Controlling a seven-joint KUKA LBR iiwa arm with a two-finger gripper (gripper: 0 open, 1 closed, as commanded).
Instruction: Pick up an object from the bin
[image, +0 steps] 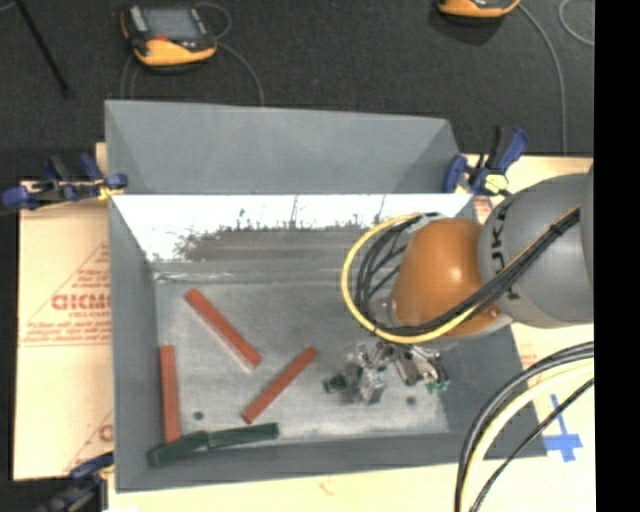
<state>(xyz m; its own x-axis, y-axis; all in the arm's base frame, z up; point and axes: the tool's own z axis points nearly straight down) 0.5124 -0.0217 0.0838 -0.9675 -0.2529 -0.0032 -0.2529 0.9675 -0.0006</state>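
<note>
Position check: my tool (384, 376) hangs low over the floor at the right of the bin (280, 160). I cannot tell how far it is open, or whether it has anything. Just left of it lies what looks like a small dark piece (336, 383), and beyond that a slanted reddish bar (280, 385). I judge the bar stiff and light, and I'd take it across its narrow width at mid-length.

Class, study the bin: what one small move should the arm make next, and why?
Probably nudge the gripper a little toward the view's left, over the small dark object lying just beside it on the bin floor. That is the nearest thing; the red-brown bars and dark green pen lie farther left.
</note>
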